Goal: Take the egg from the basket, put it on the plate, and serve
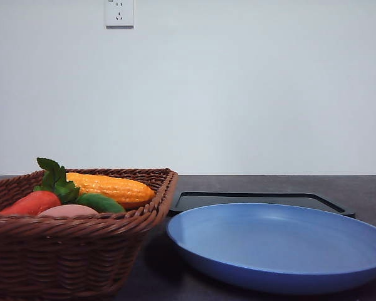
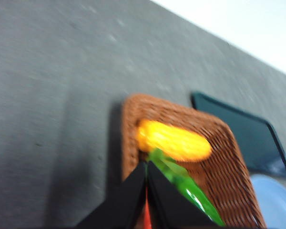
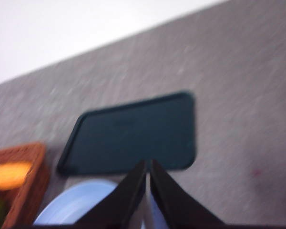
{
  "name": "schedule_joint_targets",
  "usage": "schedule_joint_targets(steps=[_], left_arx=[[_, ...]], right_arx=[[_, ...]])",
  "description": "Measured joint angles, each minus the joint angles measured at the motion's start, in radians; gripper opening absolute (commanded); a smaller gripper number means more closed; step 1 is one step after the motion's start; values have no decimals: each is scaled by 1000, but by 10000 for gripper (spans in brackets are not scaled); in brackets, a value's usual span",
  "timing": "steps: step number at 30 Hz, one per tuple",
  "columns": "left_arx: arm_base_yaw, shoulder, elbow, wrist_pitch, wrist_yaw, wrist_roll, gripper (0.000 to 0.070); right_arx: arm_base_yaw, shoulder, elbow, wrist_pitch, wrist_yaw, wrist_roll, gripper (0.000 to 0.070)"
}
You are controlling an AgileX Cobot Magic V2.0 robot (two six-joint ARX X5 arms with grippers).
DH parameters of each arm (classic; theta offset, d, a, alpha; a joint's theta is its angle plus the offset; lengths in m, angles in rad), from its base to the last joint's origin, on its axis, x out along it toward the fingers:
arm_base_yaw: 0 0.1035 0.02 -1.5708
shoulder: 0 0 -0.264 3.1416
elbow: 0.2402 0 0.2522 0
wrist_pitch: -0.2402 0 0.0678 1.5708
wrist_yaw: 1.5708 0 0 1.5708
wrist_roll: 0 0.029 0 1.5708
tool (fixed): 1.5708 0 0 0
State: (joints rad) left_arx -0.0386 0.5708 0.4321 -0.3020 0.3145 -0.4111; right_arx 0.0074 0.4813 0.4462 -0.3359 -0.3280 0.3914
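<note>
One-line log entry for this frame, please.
egg in basket | plate empty | left gripper shut | right gripper shut

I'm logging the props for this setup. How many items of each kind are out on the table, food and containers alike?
Egg: 1
Corn cob: 1
Carrot-like vegetable with green leaves: 1
Green cucumber-like vegetable: 1
Wicker basket: 1
Light blue plate: 1
Black tray: 1
Total: 7
</note>
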Motion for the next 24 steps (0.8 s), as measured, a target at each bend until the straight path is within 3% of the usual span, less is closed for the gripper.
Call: schedule_joint_targets(steps=[9,15,17,21,24], left_arx=[[-54,271,172,-122,199,94,0],[-111,348,222,-188,261,151,11],[-130,350,222,-187,262,159,64],[-164,351,222,-179,262,161,229],[-187,351,222,-178,262,160,299]], right_arx=[[0,275,136,-191,-227,-85,0],[1,409,157,-311,-256,-142,0],[8,444,157,-332,-255,-151,26],[47,512,157,-348,-251,-160,180],[85,559,157,-348,-218,-169,222]])
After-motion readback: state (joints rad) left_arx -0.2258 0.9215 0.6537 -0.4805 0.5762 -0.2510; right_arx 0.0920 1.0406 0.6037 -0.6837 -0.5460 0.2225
